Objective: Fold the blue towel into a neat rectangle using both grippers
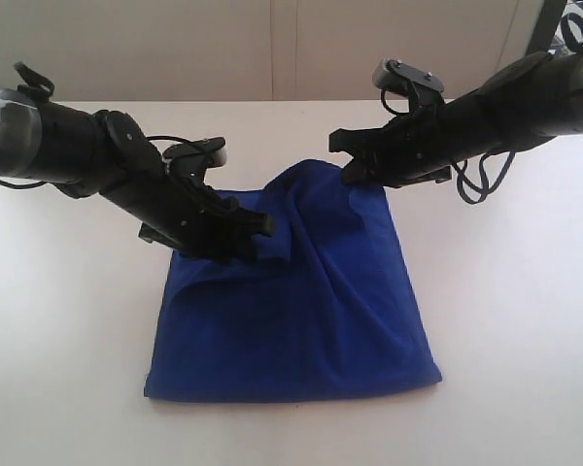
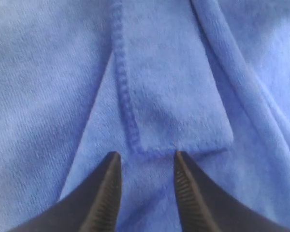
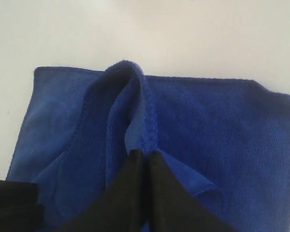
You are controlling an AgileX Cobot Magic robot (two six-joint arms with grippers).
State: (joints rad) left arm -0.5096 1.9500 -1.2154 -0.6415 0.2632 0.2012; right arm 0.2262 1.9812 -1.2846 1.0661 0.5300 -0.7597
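My left gripper (image 2: 145, 158) is partly open over the blue towel (image 1: 301, 330) on the table (image 1: 58, 340). My right gripper (image 3: 145, 154) pinches its lifted edge. I should lay it down flat, corners matching.

Exterior view: a camera set in front of the table (image 1: 525, 320) and raised a little looks down and across it toward a pale wall (image 1: 272, 49) behind. It stands far enough off to take in the whole blue towel (image 1: 301, 330), with the left tool (image 1: 260, 225) on the picture's left and the right tool (image 1: 353, 173) on its right.

Left wrist view: looks out along the left tool from very close, and cloth fills the whole frame.

Right wrist view: looks out along the right tool from farther back, over most of the towel to bare table beyond.

All three views share the towel. Only the exterior view shows both tools clearly.
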